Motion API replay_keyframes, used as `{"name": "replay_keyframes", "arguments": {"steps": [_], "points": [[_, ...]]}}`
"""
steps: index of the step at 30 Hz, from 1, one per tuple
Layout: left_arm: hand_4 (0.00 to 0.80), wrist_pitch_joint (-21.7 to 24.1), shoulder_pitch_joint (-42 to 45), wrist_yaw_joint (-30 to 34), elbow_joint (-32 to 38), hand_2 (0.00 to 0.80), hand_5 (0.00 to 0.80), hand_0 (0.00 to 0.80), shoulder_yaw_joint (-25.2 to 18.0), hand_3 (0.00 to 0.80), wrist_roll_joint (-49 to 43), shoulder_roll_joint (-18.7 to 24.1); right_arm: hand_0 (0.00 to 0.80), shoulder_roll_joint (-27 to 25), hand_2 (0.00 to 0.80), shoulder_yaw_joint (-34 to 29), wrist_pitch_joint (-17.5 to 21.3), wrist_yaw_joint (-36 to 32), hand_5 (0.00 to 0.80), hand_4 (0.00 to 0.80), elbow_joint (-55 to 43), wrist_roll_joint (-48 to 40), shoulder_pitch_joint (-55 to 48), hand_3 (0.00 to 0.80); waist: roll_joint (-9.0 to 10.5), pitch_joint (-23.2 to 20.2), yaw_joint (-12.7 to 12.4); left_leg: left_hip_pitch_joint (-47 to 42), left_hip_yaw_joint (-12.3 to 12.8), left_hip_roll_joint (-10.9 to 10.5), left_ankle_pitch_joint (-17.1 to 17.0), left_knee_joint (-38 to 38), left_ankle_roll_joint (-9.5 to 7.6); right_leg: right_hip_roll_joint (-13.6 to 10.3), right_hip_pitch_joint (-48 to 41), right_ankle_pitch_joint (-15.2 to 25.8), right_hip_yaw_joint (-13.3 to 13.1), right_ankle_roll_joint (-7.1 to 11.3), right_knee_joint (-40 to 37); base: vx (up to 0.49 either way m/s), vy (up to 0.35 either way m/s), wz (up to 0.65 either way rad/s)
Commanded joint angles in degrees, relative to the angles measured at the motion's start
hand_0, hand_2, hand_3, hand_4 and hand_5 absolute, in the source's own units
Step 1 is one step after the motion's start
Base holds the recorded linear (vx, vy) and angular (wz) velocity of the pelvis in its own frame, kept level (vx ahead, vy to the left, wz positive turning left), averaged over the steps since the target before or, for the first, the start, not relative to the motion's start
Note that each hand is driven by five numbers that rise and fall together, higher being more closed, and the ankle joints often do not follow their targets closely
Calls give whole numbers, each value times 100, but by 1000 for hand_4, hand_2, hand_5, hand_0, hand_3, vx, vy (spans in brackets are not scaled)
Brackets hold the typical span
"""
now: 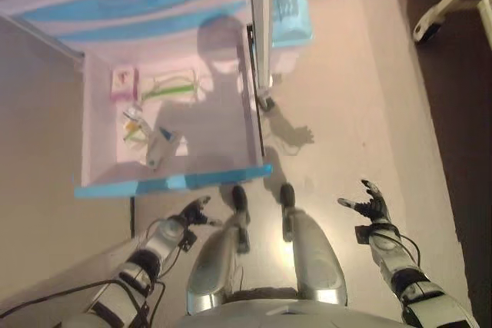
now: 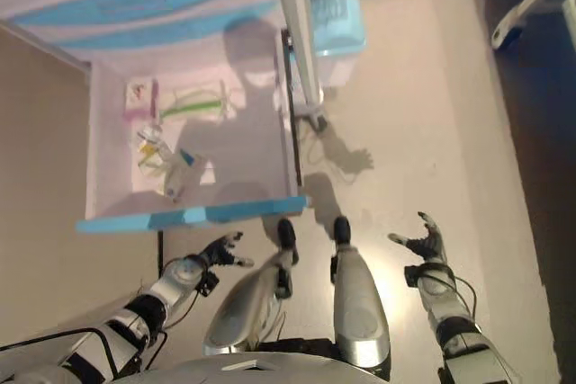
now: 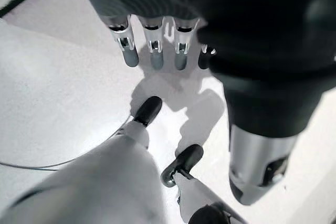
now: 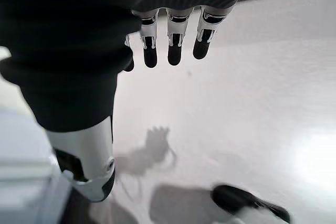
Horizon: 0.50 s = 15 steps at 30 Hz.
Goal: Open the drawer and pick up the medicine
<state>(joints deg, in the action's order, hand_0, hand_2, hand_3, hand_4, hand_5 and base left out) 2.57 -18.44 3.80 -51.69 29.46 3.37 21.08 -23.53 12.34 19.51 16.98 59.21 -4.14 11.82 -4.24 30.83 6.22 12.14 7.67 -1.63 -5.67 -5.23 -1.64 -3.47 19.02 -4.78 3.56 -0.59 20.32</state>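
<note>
Drawer (image 1: 173, 182) w/ light-blue front is pulled out from the white-and-blue cabinet (image 1: 115, 5), open to view from above. Medicine sits inside, toward the drawer's left half: a small pink-and-white box (image 1: 123, 83) at the back left corner, a green-and-white packet (image 1: 171, 86) just beside it, and nearer the front a loose cluster of small packets and a tube-like item (image 1: 160, 146); can't tell exact types. Left hand (image 1: 194, 213) hangs below the drawer front, apart from it, fingers (image 3: 130, 56) straight and released, nothing held. Right hand (image 1: 370, 209) is well off to the right above the floor (image 1: 361, 97), fingers (image 4: 174, 53) spread and relaxed, empty. Light-blue bin (image 1: 290, 17) stands right of the cabinet.
</note>
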Motion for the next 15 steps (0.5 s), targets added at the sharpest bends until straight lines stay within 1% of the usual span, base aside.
{"name": "replay_keyframes", "arguments": {"steps": [1,3,6,9,11,13,14,15], "points": [[0,-112,-74,-51,644,0,0,0,-154,0,-19,567,0,-234,0,259,-79,-69,0,0,-363,247,-358,0,50,-103,32,552,-153,-143,1097,-1403,-199,-72,244,-266,91,38,729,31,72,5],[0,-199,-325,-47,927,0,0,0,-280,0,66,916,0,-355,0,338,-202,-133,0,0,-498,319,-405,0,27,-103,58,761,-142,-158,1144,-1584,-210,-52,481,-343,33,-5,953,60,89,1],[0,-508,-805,162,1338,0,0,0,-511,0,390,1474,0,-501,0,389,-260,-175,0,0,-636,207,-456,0,9,-103,97,1016,-102,-178,1182,-1773,-229,-23,778,-377,-33,-36,1142,54,84,-3],[0,-698,-1310,242,1421,0,0,0,-702,0,588,1907,0,-573,0,392,-270,-277,0,0,-717,71,-483,0,6,-103,163,1260,-33,-192,1225,-1957,-256,16,1056,-372,-130,-56,1267,38,87,4],[0,-827,-1771,214,1259,0,0,0,-775,0,661,2142,0,-612,0,411,-310,-307,0,0,-789,17,-458,0,35,-103,224,1422,30,-191,1281,-2102,-289,41,1241,-358,-201,-65,1350,28,82,0],[0,-1001,-2411,246,873,0,0,0,-840,0,844,2418,0,-657,0,448,-341,-361,0,0,-872,54,-472,0,92,-103,326,1566,114,-153,1356,-2251,-326,83,1410,-338,-296,-67,1424,76,98,-2],[0,-1105,-2735,237,623,0,0,0,-854,0,886,2534,0,-680,0,487,-379,-371,0,0,-923,55,-513,0,130,-103,409,1529,106,-149,1573,-2395,-315,102,1399,-497,-379,-24,1537,129,115,2],[0,-1153,-3005,218,389,0,0,0,-847,0,961,2621,0,-698,0,521,-416,-381,0,0,-962,61,-510,0,158,-103,464,1565,140,-128,1616,-2460,-324,119,1451,-491,-420,-23,1561,57,117,-3]]}}
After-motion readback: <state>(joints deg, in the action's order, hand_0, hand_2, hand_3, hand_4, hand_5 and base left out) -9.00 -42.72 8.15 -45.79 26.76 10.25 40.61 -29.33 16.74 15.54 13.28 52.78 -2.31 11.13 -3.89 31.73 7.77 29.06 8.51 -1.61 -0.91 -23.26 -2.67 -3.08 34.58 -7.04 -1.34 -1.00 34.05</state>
